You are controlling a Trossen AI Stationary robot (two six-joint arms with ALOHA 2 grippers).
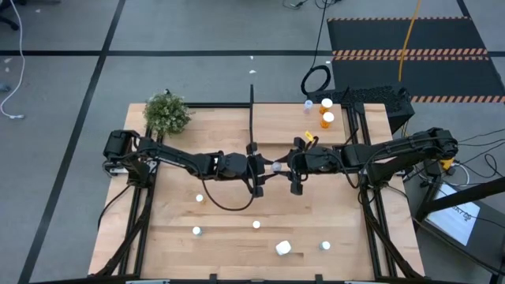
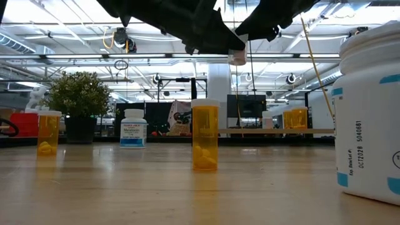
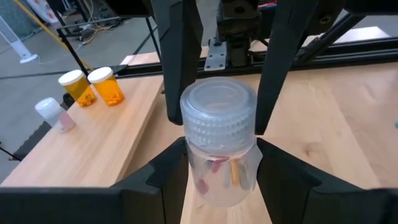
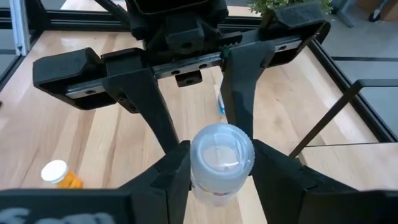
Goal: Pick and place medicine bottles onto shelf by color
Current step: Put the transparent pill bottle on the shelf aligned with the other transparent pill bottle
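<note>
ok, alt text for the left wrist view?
A clear bottle with a clear ribbed cap sits between two pairs of dark jaws, the left gripper's and the right gripper's opposite. Two orange bottles stand on the shelf behind.

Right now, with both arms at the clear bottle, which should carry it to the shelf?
Right. The shelf lies on that side, and the right jaws grip the bottle too.
</note>
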